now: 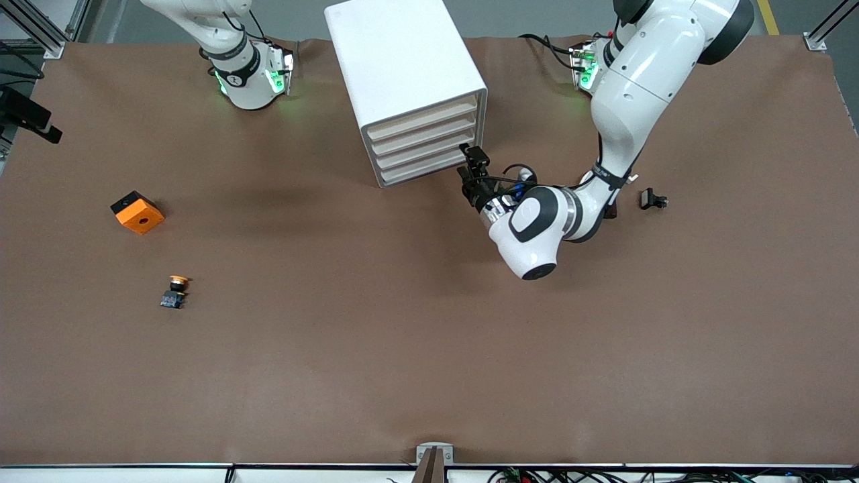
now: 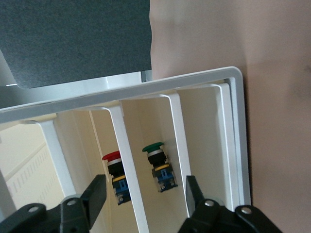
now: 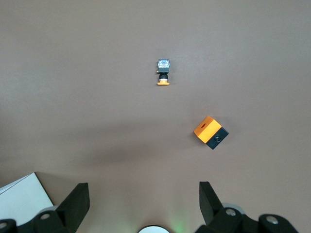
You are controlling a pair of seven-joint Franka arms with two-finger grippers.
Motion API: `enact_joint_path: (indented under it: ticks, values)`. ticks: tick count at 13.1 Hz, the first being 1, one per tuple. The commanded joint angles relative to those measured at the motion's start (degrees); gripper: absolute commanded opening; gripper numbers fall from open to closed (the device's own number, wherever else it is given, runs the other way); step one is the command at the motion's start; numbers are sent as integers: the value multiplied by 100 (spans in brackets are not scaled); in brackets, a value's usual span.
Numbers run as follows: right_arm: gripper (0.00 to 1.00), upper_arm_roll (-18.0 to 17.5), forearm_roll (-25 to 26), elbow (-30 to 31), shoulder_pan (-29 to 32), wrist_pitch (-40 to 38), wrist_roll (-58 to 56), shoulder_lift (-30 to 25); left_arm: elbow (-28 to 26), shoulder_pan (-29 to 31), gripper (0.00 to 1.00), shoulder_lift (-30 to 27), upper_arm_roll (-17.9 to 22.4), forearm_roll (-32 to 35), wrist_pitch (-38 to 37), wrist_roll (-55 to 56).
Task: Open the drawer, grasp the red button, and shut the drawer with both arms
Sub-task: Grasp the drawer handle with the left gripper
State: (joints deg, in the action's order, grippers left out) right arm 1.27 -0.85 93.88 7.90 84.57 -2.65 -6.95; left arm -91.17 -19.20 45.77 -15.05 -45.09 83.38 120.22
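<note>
Four drawers, all shut. Left tool (image 1: 472,169) spread wide, empty, at cabinet (image 1: 409,87) front; right tool (image 3: 141,204) likewise, waiting. Button (image 2: 115,174) looks light, rigid; pinch body.

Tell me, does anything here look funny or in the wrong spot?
Mostly tidy. One oddity: an orange-capped button lies tipped on its side on the bare table, near the orange cube, while the red button and green button lie on their sides inside the cabinet. The left gripper is still open but closing at the drawers.

White cabinet (image 1: 402,60) w/ cream drawer fronts. Red-cap button (image 2: 112,156) beside green-cap button (image 2: 153,147). Orange cube (image 1: 137,212) on brown table (image 1: 402,335).
</note>
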Motion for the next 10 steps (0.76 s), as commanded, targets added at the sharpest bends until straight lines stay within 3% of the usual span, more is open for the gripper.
enact_joint_path:
  ticks: [1, 4, 6, 7, 10]
  values:
    - [100, -56, 32, -519, 150, -72, -130, 510, -67, -58, 69, 20, -60, -132, -85, 107]
    - [100, -65, 24, -493, 124, -73, -113, 563, -190, -75, 68, 29, -217, -132, -103, 107]
    - [100, -65, 198, -624, 106, -72, -113, 1019, -216, -84, 65, 29, -271, -141, -173, 116]
    - [100, -83, 434, -668, 106, -64, -182, 1107, -295, -93, 61, 29, -271, -141, -173, 125]
    - [100, -83, 551, -678, 115, 15, -798, 1407, -445, -224, 35, 20, -271, -141, -173, 125]
